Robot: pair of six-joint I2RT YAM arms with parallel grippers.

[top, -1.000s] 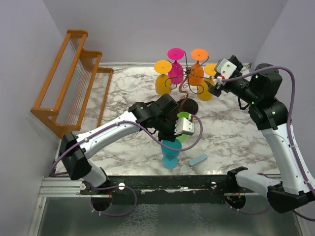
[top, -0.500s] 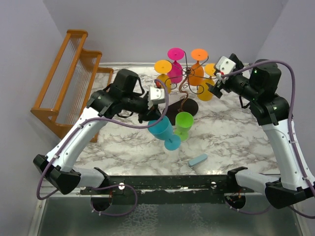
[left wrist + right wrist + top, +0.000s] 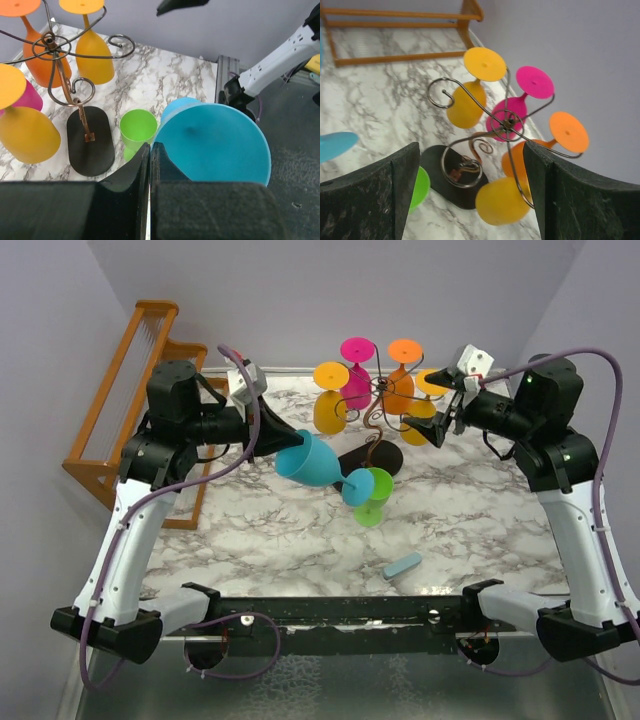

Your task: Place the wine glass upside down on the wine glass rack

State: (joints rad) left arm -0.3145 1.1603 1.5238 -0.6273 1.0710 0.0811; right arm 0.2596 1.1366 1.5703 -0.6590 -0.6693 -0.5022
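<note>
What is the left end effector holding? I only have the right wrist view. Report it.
Observer: The left end effector is shut on the rim of the blue wine glass, held tilted.
Operator: Give me the green glass's state.
Observer: The green wine glass stands upright beside the black base of the wine glass rack.
Operator: List anything else loose.
Observer: A small light blue block lies on the table near its front edge.
</note>
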